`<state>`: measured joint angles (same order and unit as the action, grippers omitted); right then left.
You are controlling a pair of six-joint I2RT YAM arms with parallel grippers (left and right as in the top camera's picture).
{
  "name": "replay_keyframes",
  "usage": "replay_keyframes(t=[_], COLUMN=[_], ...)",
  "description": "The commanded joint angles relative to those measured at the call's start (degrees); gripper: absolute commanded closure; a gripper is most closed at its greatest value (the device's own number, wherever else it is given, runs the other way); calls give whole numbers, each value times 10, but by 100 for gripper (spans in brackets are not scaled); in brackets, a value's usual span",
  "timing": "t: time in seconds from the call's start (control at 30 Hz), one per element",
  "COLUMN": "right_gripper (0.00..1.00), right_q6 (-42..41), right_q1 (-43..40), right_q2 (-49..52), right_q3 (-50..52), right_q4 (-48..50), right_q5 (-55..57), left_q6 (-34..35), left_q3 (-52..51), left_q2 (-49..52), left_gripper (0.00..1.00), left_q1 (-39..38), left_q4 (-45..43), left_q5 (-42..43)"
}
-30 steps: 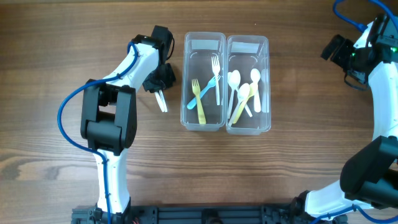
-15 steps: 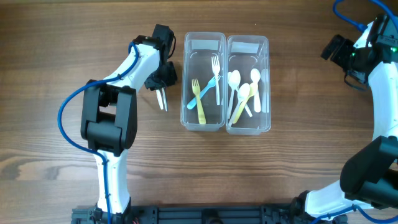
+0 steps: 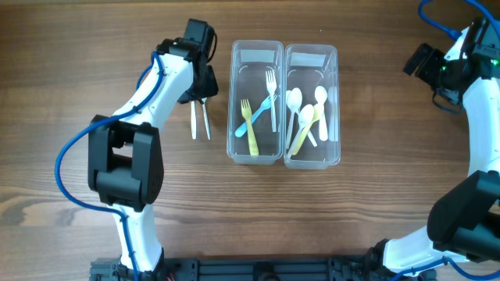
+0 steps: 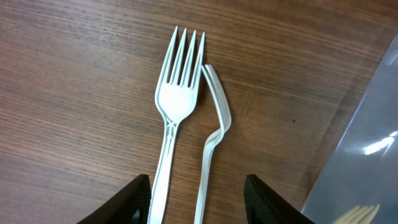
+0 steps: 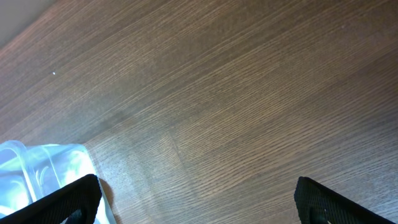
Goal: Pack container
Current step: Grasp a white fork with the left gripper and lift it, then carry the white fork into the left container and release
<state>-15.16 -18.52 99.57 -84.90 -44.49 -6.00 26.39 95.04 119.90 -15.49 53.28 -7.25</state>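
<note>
Lying side by side, a flat white fork (image 4: pixel 178 102) and an edge-on white fork (image 4: pixel 219 115) sit between the left gripper's (image 4: pixel 198 190) spread, empty fingers.

two containers (image 3: pixel 257 44), five forks (image 4: pixel 177 102) — three white, one yellow, one blue — and at least three spoons (image 3: pixel 321 96), overlapping.

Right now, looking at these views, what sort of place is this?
Probably a robot lab workbench: a left arm and right arm at a wooden table, with plastic cutlery sorted into a fork container and a spoon container.
</note>
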Motion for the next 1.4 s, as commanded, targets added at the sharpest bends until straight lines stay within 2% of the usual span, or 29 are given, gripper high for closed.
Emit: replay_keyframes(t=[0.0, 0.1, 0.53, 0.6, 0.73, 0.77, 0.8, 0.93, 1.03, 1.17, 1.27, 1.37], right_gripper=[1, 1, 0, 1, 0, 0, 0, 1, 0, 1, 1, 1], right_q6=[0, 0, 0, -1, 0, 0, 0, 0, 0, 0, 0, 0], right_q1=[3, 3, 3, 3, 3, 3, 3, 3, 3, 3, 3, 3], right_q2=[3, 3, 3, 3, 3, 3, 3, 3, 3, 3, 3, 3], right_q3=[-5, -5, -5, -5, -5, -5, -5, -5, -5, -5, -5, -5], right_q4=[3, 3, 3, 3, 3, 3, 3, 3, 3, 3, 3, 3], right_q5=[-5, -5, -5, -5, -5, -5, -5, -5, -5, -5, -5, -5], left_q6=[-17, -68, -69, -69, -69, -69, -69, -69, -68, -67, -67, -67], left_q3=[-1, -1, -2, -2, -2, -2, -1, 55, 93, 95, 83, 44], left_q2=[23, 31, 75, 88, 102, 101, 96, 59, 5, -56, -50, -2], left_gripper=[53, 55, 57, 64, 67, 72, 77, 87, 96, 95, 72, 67], left_q1=[-2, -4, -12, -12, -12, -12, -12, -12, -13, -25, -24, -24], left_q4=[-12, -32, -36, -34, -29, -28, -19, 57, 79, 78, 68, 36], left_q5=[-8, -3, 18, 19, 18, 18, 18, 18, 18, 14, -14, -13])
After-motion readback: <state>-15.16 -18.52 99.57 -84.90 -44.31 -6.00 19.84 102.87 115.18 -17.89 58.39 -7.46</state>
